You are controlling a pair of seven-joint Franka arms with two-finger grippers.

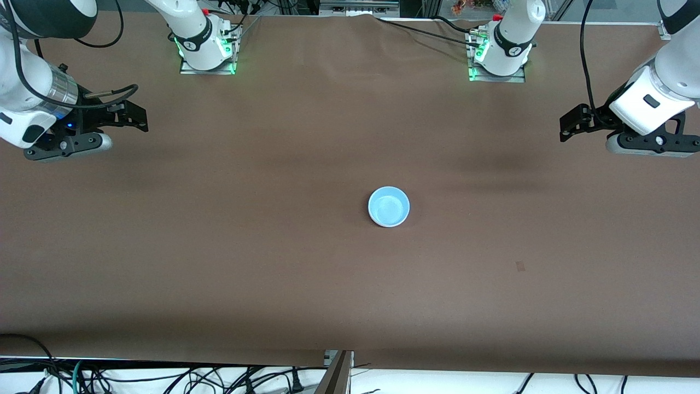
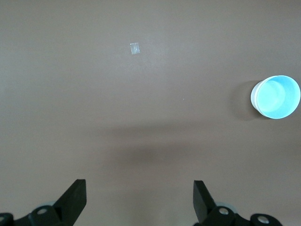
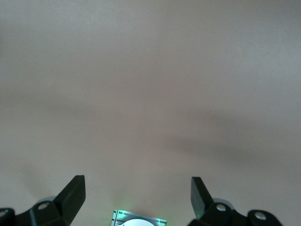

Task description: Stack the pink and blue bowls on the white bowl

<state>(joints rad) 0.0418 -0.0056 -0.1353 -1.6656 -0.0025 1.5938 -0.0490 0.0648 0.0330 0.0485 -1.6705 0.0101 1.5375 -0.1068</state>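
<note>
i found one stack near the middle of the brown tabletop (image 1: pixel 219 246): the blue bowl (image 1: pixel 389 206) sat uppermost, and in the left wrist view a white wall showed beneath its rim, which i took for the white bowl (image 2: pixel 255 96). i could not see the pink bowl in any view; i judged it might be nested between the two, but that was unconfirmed.

the left tool (image 1: pixel 571 123) hung over the tabletop at the left arm's end, its fingers spread wide and holding nothing. the right tool (image 1: pixel 128 115) hung over the right arm's end, likewise released and empty. both arms waited well apart from the stack.

risks as i judged them: declaring the task complete with the pink bowl unverified; a glossy bowl seated tilted inside another and sliding if nudged; any return pass by either tool clipping the rim and toppling the stack. a small pale tape mark (image 1: pixel 520 266) lay nearer the camera, clear of the stack.
</note>
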